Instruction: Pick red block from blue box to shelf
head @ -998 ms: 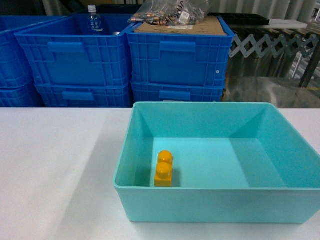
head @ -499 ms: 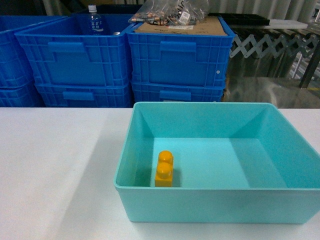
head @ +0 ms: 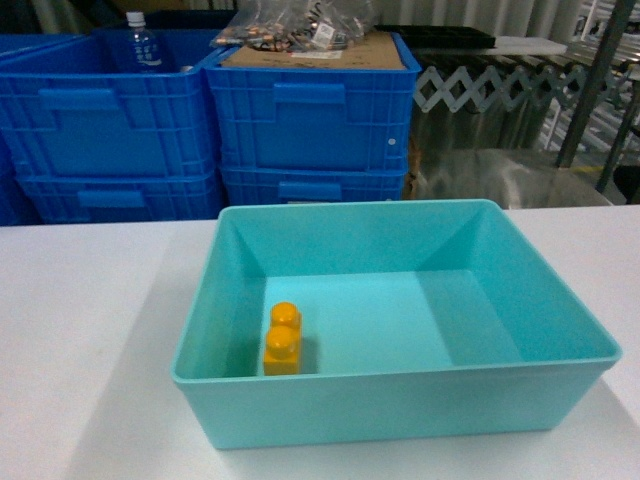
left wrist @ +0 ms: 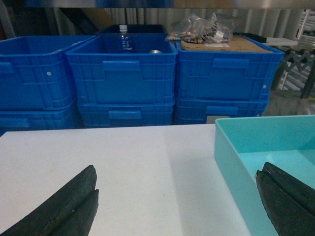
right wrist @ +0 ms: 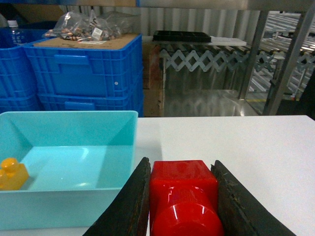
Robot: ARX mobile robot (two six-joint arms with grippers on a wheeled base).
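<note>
The red block point(right wrist: 183, 196) is clamped between the two dark fingers of my right gripper point(right wrist: 181, 163), stud toward the camera, over the white table just right of the blue box point(right wrist: 69, 196). In the head view the blue box point(head: 400, 405) holds only a yellow-orange two-stud brick point(head: 282, 340); neither gripper shows there. My left gripper point(left wrist: 177, 187) is open and empty above the table, its right finger point(left wrist: 288, 201) over the left wall of the blue box point(left wrist: 231, 162). Steel posts of the shelf point(right wrist: 290, 59) rise at the far right, and the shelf point(head: 588, 85) also shows in the head view.
Stacked dark blue ribbed crates point(head: 300, 120) stand behind the table, one with a water bottle point(head: 143, 45), one topped with cardboard and bagged parts point(head: 300, 25). A folding lattice barrier point(head: 500, 85) lies behind on the right. The yellow-orange brick point(right wrist: 12, 173) sits at the box's left side.
The head view has swung right: the box and crates sit further left in the frame and the steel posts have come into view at the right. The yellow brick has not moved in the box.
</note>
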